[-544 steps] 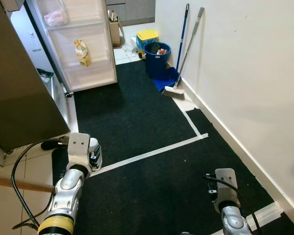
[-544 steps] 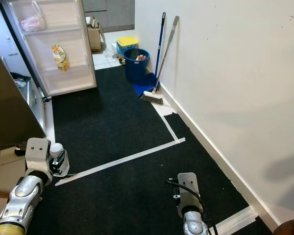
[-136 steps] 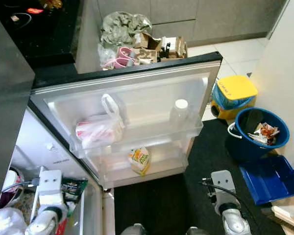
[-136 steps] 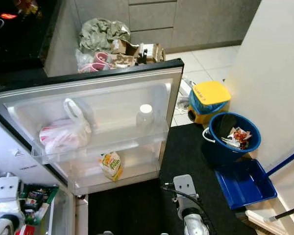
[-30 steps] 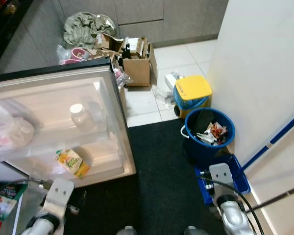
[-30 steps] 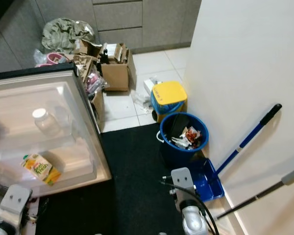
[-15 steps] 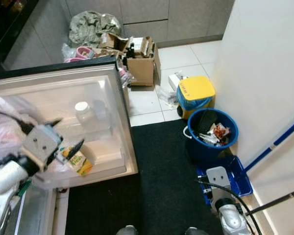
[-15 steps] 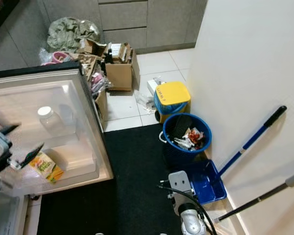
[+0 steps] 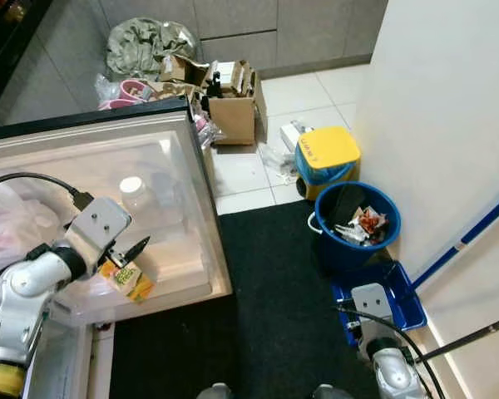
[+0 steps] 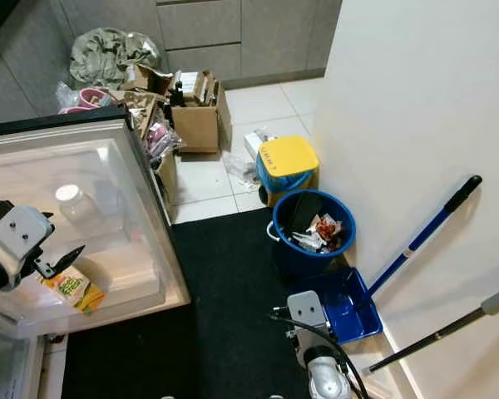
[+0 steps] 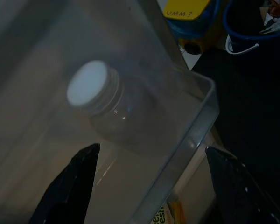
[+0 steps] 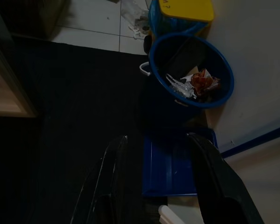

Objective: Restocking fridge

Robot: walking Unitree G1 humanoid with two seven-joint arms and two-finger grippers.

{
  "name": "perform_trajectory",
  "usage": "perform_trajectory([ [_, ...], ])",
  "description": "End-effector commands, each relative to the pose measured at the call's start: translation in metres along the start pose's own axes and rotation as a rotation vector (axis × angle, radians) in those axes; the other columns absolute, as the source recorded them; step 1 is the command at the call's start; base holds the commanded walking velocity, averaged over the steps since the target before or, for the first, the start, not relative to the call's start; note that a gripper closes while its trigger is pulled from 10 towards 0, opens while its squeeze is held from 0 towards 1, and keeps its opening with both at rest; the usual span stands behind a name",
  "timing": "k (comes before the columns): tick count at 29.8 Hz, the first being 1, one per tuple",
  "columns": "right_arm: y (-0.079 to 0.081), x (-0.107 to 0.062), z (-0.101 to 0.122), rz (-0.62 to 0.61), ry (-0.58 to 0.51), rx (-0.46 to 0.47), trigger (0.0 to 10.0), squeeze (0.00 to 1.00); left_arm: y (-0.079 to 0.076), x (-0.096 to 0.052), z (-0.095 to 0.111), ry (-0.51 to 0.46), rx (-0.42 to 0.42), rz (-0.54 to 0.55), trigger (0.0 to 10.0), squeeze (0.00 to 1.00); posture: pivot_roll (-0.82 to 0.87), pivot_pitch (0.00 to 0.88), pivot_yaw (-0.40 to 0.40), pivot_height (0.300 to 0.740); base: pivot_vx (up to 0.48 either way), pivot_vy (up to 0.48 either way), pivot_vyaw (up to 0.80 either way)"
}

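Reaching L end effector toward door-shelf bottle, fingers apart.
Wide gap prob. to straddle it; R end effector idle, also apart.

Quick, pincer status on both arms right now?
Left pincer: open, holding nothing, raised at the fridge door shelf, aimed at the white-capped bottle.
Right pincer: open, holding nothing, hanging low over the blue dustpan.

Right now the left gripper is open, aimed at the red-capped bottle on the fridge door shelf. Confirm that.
One detail is off: the bottle has a white cap, not red, as the left wrist view shows. The left gripper is indeed open and aimed at it on the fridge door shelf.
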State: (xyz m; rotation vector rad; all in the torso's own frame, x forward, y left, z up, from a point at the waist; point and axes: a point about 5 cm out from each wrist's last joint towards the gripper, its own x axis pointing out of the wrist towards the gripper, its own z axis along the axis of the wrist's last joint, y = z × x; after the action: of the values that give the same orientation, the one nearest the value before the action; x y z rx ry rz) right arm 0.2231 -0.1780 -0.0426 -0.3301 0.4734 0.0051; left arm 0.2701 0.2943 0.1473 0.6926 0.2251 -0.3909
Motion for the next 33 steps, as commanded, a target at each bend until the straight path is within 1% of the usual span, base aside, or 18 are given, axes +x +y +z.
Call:
perform_trajectory([
  [1, 0.001, -0.004, -0.007, -0.003, 0.025, 0.007, 10.0, 0.0, 0.003, 0.0, -0.01, 0.089, 0.037, -0.018, 10.0, 0.0, 0.05, 0.088, 0.034, 0.74, 0.0, 0.0, 0.0],
  [2, 0.001, -0.004, -0.007, -0.003, 0.025, 0.007, 10.0, 0.0, 0.003, 0.0, -0.01, 0.089, 0.037, -0.018, 10.0, 0.0, 0.05, 0.088, 0.034, 0.74, 0.0, 0.0, 0.0],
  [3, 0.002, -0.003, -0.007, -0.002, 0.025, 0.008, 10.0, 0.0, 0.003, 0.005, -0.015, 0.124, 0.049, -0.018, 10.0, 0.0, 0.05, 0.088, 0.038, 0.74, 0.0, 0.0, 0.0],
  [4, 0.002, -0.003, -0.007, -0.002, 0.025, 0.008, 10.0, 0.0, 0.003, 0.005, -0.015, 0.124, 0.049, -0.018, 10.0, 0.0, 0.05, 0.088, 0.038, 0.74, 0.0, 0.0, 0.0],
  [6, 0.004, -0.003, -0.006, -0.001, 0.023, 0.012, 10.0, 0.0, 0.001, 0.013, -0.022, 0.184, 0.074, -0.018, 10.0, 0.0, 0.04, 0.092, 0.041, 0.74, 0.0, 0.0, 0.0],
  [7, 0.004, -0.003, -0.006, -0.001, 0.023, 0.012, 10.0, 0.0, 0.001, 0.013, -0.022, 0.184, 0.074, -0.018, 10.0, 0.0, 0.04, 0.092, 0.041, 0.74, 0.0, 0.0, 0.0],
  [10, 0.005, -0.003, -0.005, -0.002, 0.022, 0.017, 10.0, 0.0, -0.001, 0.018, -0.029, 0.244, 0.109, -0.033, 10.0, 0.0, 0.04, 0.094, 0.042, 0.74, 0.0, 0.0, 0.0],
  [11, 0.005, -0.003, -0.005, -0.002, 0.022, 0.017, 10.0, 0.0, -0.001, 0.018, -0.029, 0.244, 0.109, -0.033, 10.0, 0.0, 0.04, 0.094, 0.042, 0.74, 0.0, 0.0, 0.0],
  [13, 0.004, -0.004, -0.006, -0.004, 0.024, 0.017, 10.0, 0.0, -0.003, 0.016, -0.035, 0.279, 0.111, -0.073, 10.0, 0.0, 0.04, 0.095, 0.042, 0.74, 0.0, 0.0, 0.0],
  [15, 0.004, -0.004, -0.006, -0.004, 0.024, 0.017, 10.0, 0.0, -0.003, 0.016, -0.035, 0.279, 0.111, -0.073, 10.0, 0.0, 0.04, 0.095, 0.042, 0.74, 0.0, 0.0, 0.0],
  [17, 0.004, -0.005, -0.008, -0.005, 0.028, 0.016, 10.0, 0.0, -0.004, 0.012, -0.04, 0.309, 0.112, -0.114, 10.0, 0.0, 0.04, 0.099, 0.042, 0.74, 0.0, 0.0, 0.0],
  [20, 0.004, -0.005, -0.008, -0.005, 0.029, 0.016, 10.0, 0.0, -0.005, 0.01, -0.043, 0.322, 0.115, -0.137, 10.0, 0.0, 0.05, 0.1, 0.043, 0.74, 0.0, 0.0, 0.0],
  [22, 0.004, -0.005, -0.008, -0.006, 0.031, 0.017, 10.0, 0.0, -0.008, 0.004, -0.05, 0.351, 0.122, -0.189, 10.0, 0.0, 0.05, 0.1, 0.043, 0.74, 0.0, 0.0, 0.0],
  [29, 0.006, -0.004, -0.007, -0.003, 0.028, 0.02, 10.0, 0.0, -0.009, -0.002, -0.059, 0.388, 0.133, -0.235, 10.0, 0.0, 0.05, 0.103, 0.045, 0.74, 0.0, 0.0, 0.0],
  [32, 0.007, -0.004, -0.007, -0.001, 0.028, 0.02, 10.0, 0.0, -0.013, -0.011, -0.067, 0.419, 0.138, -0.284, 10.0, 0.0, 0.06, 0.107, 0.044, 0.74, 0.0, 0.0, 0.0],
  [33, 0.007, -0.004, -0.007, -0.001, 0.028, 0.02, 10.0, 0.0, -0.013, -0.011, -0.067, 0.419, 0.138, -0.284, 10.0, 0.0, 0.06, 0.107, 0.044, 0.74, 0.0, 0.0, 0.0],
])
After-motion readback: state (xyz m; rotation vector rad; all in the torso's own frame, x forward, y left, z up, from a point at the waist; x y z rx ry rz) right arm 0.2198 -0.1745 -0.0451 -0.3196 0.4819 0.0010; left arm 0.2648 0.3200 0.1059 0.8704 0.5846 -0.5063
